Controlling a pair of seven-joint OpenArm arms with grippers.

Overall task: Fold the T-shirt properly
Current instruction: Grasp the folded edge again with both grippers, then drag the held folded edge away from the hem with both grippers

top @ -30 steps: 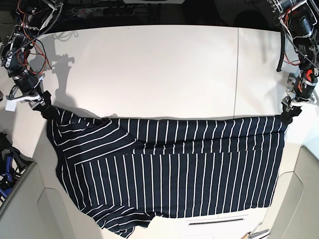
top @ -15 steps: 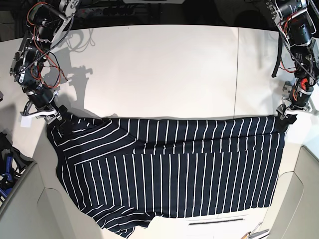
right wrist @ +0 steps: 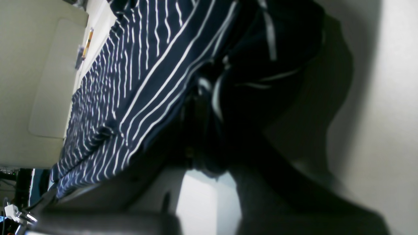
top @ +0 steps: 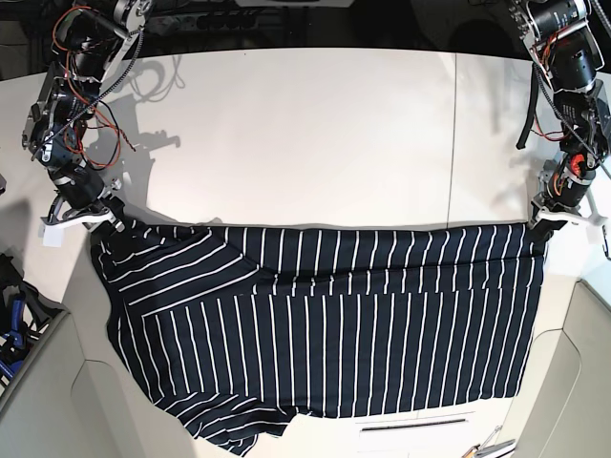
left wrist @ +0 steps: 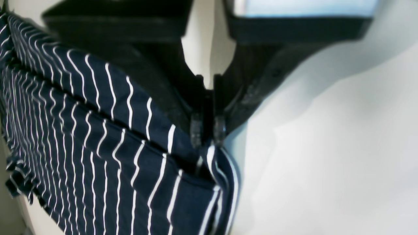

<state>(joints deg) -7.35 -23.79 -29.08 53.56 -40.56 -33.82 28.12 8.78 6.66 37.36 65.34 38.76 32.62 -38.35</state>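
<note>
The table (top: 315, 124) carries the T-shirt (top: 325, 324), which lies spread flat on the half nearest the camera, its far edge stretched into a straight line. I hold it this way so the edge can stay tight for a clean fold. My left gripper (left wrist: 208, 130) is closed on the shirt's far corner at one end of that edge. My right gripper (right wrist: 204, 98) is closed on the bunched corner at the other end.
</note>
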